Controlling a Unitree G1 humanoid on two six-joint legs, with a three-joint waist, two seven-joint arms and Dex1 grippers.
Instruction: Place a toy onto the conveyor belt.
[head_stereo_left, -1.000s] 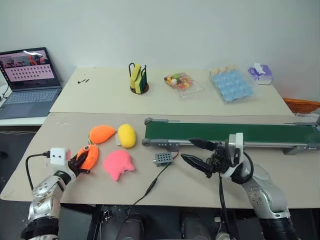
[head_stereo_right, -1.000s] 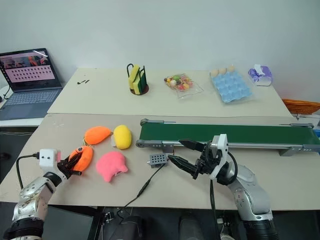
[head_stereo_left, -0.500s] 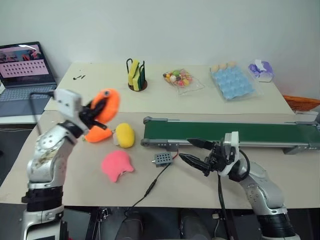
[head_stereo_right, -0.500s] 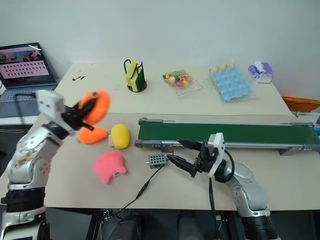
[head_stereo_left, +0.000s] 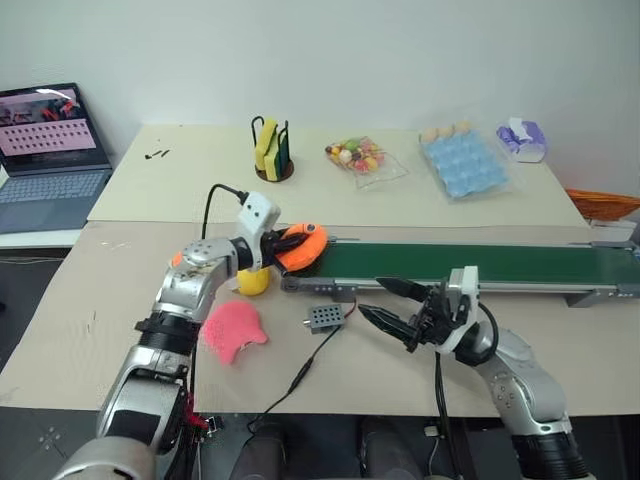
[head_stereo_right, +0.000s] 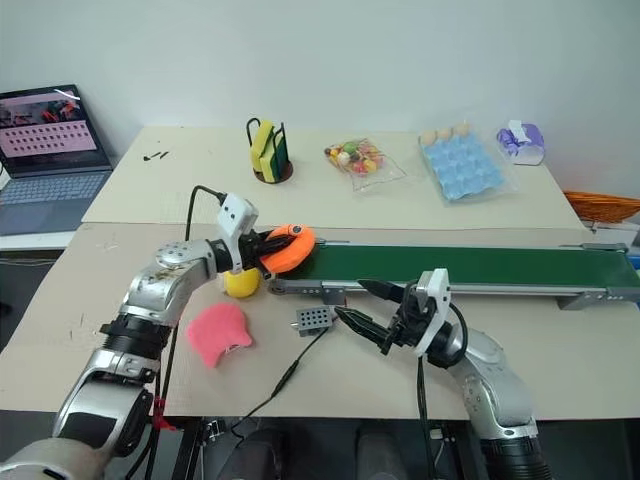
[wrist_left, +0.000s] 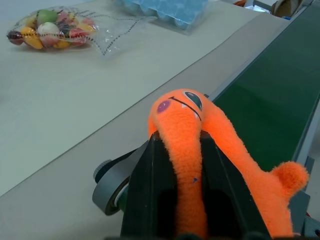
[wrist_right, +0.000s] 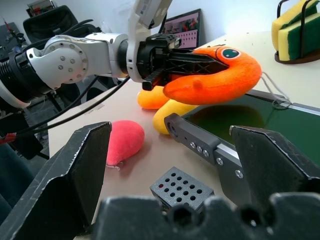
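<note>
My left gripper (head_stereo_left: 286, 243) is shut on the toy (head_stereo_left: 304, 247), an orange plush monster with one round eye, pinched between the black fingers (wrist_left: 146, 190). The toy (wrist_left: 192, 122) hangs just over the left end of the conveyor belt (head_stereo_left: 480, 265), a long dark-green belt in a grey frame; whether it touches the belt I cannot tell. The toy (wrist_right: 215, 75) curves over the belt's end roller. My right gripper (head_stereo_left: 372, 298) stands open in front of the belt, near its left part, with nothing between its fingers.
A yellow plush (head_stereo_left: 252, 283), a pink plush (head_stereo_left: 233, 328) and a smooth orange plush (wrist_right: 152, 97) lie left of the belt. A grey perforated box (head_stereo_left: 324, 318) with a cable sits before it. On the rear table stand a sponge holder (head_stereo_left: 272, 155), candy bag (head_stereo_left: 360, 160) and blue tray (head_stereo_left: 462, 168), with a laptop (head_stereo_left: 50, 140) on a separate surface to the left.
My left gripper has lifted the toy from the table's front left and carried it right and forward to the belt's left end. The right arm has stayed put.
</note>
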